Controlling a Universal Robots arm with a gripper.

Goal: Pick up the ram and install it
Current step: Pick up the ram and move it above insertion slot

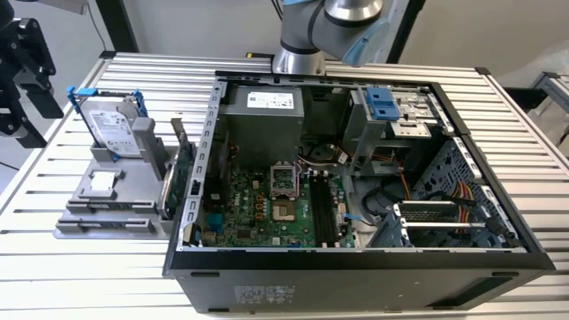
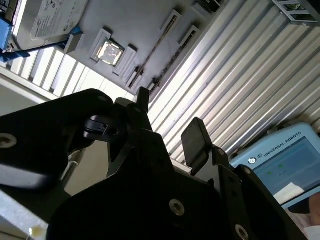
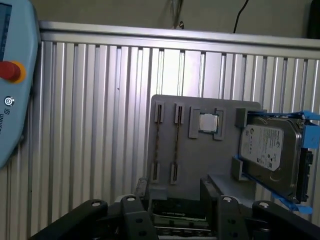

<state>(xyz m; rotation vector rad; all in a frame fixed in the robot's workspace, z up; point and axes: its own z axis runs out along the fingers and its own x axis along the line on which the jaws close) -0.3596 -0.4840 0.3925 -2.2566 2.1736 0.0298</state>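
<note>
- We see the ram (image 3: 177,145) edge-up in the holder (image 3: 200,165), near a white-labelled drive (image 3: 267,147).
- In the exterior view, the holder lies at 9 o'clock of the case (image 1: 356,280).
- Our gripper (image 2: 169,114) gapes wide, holding nothing.

The table (image 1: 80,267) is bare ribbed metal, brushed and faintly shiny. The computer case (image 1: 356,277) is dull grey sheet metal inside, with a matt black outer shell. Its circuit board (image 1: 258,213) is green with a slight sheen. The hard drive (image 3: 270,150) has a smooth silver metal casing under a white paper label (image 3: 262,140) and sits in a blue plastic frame (image 3: 311,135). The holder (image 1: 106,227) is matt grey plastic. The gripper (image 2: 169,122) is matt black, with bright metal screw heads (image 2: 176,205).
</note>
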